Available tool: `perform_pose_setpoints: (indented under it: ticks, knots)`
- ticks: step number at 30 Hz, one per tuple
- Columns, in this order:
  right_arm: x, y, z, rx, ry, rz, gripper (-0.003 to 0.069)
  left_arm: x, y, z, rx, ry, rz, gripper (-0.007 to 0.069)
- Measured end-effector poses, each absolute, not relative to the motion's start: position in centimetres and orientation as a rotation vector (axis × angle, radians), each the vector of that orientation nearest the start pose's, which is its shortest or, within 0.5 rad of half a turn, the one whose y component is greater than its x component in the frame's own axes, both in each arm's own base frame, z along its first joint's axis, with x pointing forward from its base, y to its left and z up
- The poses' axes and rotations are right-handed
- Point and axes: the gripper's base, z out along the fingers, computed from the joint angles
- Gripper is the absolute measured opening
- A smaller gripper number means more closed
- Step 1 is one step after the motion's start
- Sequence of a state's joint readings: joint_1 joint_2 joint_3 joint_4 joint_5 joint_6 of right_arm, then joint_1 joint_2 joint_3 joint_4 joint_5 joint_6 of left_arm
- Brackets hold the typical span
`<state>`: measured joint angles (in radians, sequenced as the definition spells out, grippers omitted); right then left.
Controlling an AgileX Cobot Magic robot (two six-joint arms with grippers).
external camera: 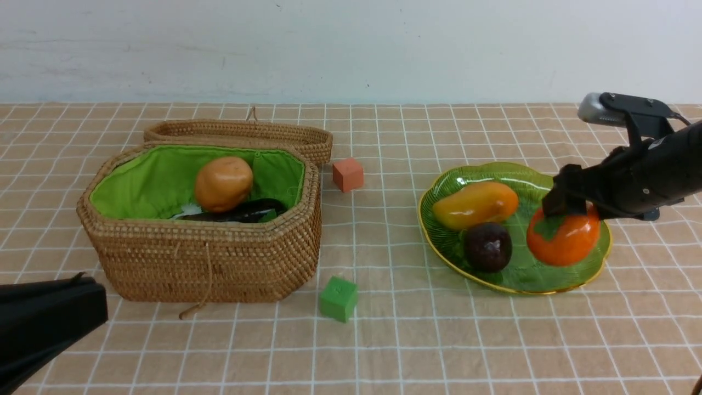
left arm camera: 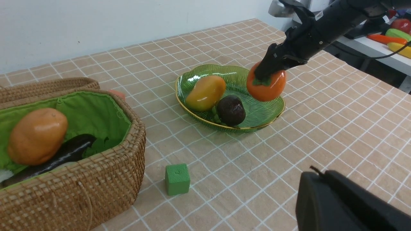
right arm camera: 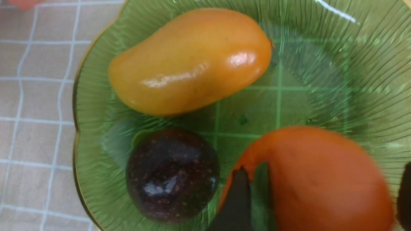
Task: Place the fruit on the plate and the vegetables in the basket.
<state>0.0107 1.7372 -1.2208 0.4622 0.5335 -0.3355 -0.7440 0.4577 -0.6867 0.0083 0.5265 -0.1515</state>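
At the right of the front frame, the right gripper (external camera: 567, 204) straddled the glossy orange persimmon (external camera: 565, 237) on the ribbed green glass plate (external camera: 548, 281); whether it gripped, I cannot tell. The yellow-orange mango (external camera: 475, 205) and dark purple mangosteen (external camera: 488, 247) lay beside it. The left gripper (external camera: 82, 277) sat closed, lower left, by the woven wicker basket (external camera: 208, 258) holding the tan potato (external camera: 223, 183).

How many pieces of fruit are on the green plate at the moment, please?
3, all on the plate: the mango at its far left, the mangosteen nearer the front, and the persimmon on the right. None appears hidden.
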Motion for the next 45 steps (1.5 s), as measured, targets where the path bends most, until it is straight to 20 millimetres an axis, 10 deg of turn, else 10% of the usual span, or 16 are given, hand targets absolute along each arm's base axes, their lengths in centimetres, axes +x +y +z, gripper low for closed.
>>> perform_pose_setpoints:
  ticks: [6, 12, 21, 28, 33, 45]
  knots:
    - [35.9, 2.5, 26.7, -0.081, 2.469, 0.312, 0.0662, 6.2, -5.7, 36.2, 0.538, 1.75, -0.63, 0.001]
    - [29.6, 2.2, 33.9, -0.129, 2.438, 0.296, 0.0479, 6.2, -5.5, 36.2, 0.546, 1.739, -0.611, 0.0013]
    - [11.6, 2.3, 39.4, -0.184, 2.297, 0.276, 0.001, 2.7, -2.3, 31.5, 0.425, 1.541, -0.718, -0.0013]
    - [1.3, 1.4, 36.6, 0.004, 2.201, 0.212, -0.0006, 2.8, -2.4, 27.2, 0.385, 1.455, -0.77, -0.0013]
    - [0.0, 1.2, 34.1, 0.072, 2.176, 0.227, -0.0001, 3.2, -2.8, 25.6, 0.395, 1.494, -0.761, -0.0013]
    - [4.3, 1.1, 28.8, 0.16, 1.995, 0.281, 0.0013, 3.5, -3.0, 23.5, 0.425, 1.624, -0.721, -0.0013]
